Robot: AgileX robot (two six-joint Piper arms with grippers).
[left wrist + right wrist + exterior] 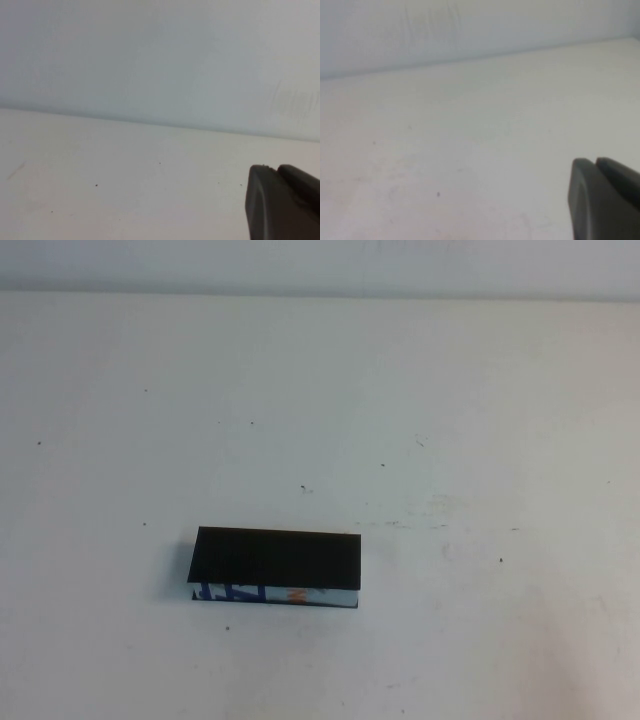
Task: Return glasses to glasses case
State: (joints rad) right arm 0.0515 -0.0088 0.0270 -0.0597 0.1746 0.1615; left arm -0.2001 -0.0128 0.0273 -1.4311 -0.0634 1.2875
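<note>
The glasses case (pixel 277 567) lies lid down at 6 o'clock on the table (pixel 480 420), glasses unseen; left gripper (pixel 282 202) and right gripper (pixel 605 197) look together, so I would only check the lid.

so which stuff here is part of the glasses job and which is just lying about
Part of the job:
- glasses case, lid shut, on the table; glasses not in view
- left gripper, over bare table
- right gripper, over bare table

Just lying about:
- nothing besides the white table
</note>
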